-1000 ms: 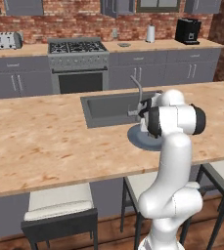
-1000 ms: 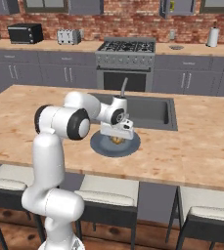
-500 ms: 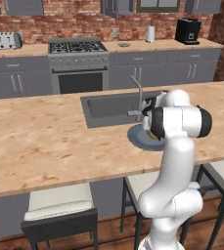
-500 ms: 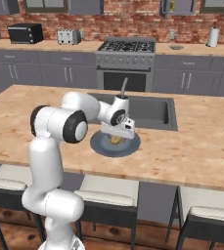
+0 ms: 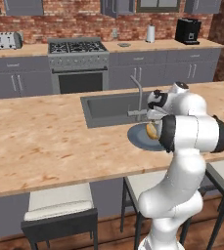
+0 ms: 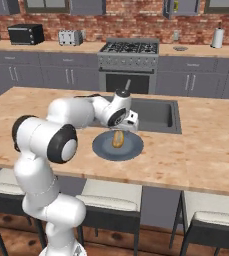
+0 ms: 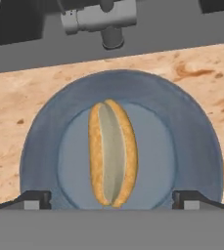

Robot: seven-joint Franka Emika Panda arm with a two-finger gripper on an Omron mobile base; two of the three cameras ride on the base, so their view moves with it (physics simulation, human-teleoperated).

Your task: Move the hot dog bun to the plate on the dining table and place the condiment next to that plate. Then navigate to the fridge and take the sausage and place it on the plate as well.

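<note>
In the hand view, the left fingertip (image 7: 35, 199) sits at the plate's (image 7: 40, 146) left rim, well apart from the hot dog bun (image 7: 112, 152). The bun lies flat in the middle of the blue-grey plate, its long axis running straight away from the hand, split side up. The right fingertip sits equally wide on the other side, so the gripper (image 7: 112, 200) stands spread open and empty, directly above the bun. In the right base view, the gripper (image 6: 126, 124) hovers over the plate (image 6: 102, 148) on the dining table (image 6: 201, 150), beside the sink (image 6: 158, 112). The bun looks delivered; the next move likely calls for lifting clear and finding the condiment.
</note>
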